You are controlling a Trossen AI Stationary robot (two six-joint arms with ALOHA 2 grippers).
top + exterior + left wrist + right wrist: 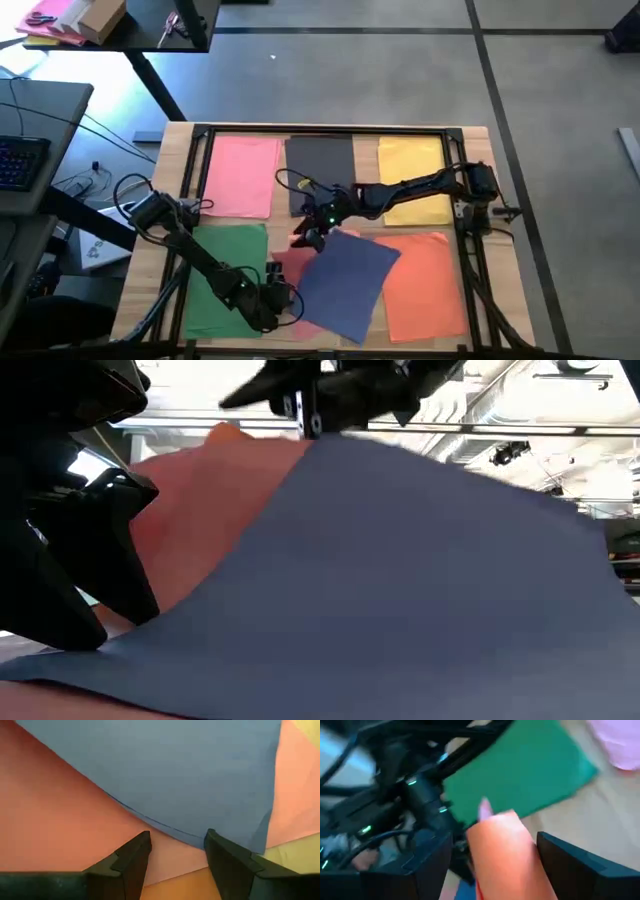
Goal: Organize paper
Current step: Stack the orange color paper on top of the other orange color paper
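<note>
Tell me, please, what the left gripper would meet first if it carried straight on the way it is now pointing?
Most likely the curled near edge of the blue sheet. The left gripper is open, low over the red sheet, and the blue edge hangs just ahead of its fingertips. Depth is unclear, so it might slip beneath that edge instead.

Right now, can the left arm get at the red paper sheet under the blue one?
Probably yes: the left gripper is open at the red paper sheet's exposed edge, beside the overlapping blue paper sheet.

High view straight down; low view level, close; both share blue sheet (345, 280).
</note>
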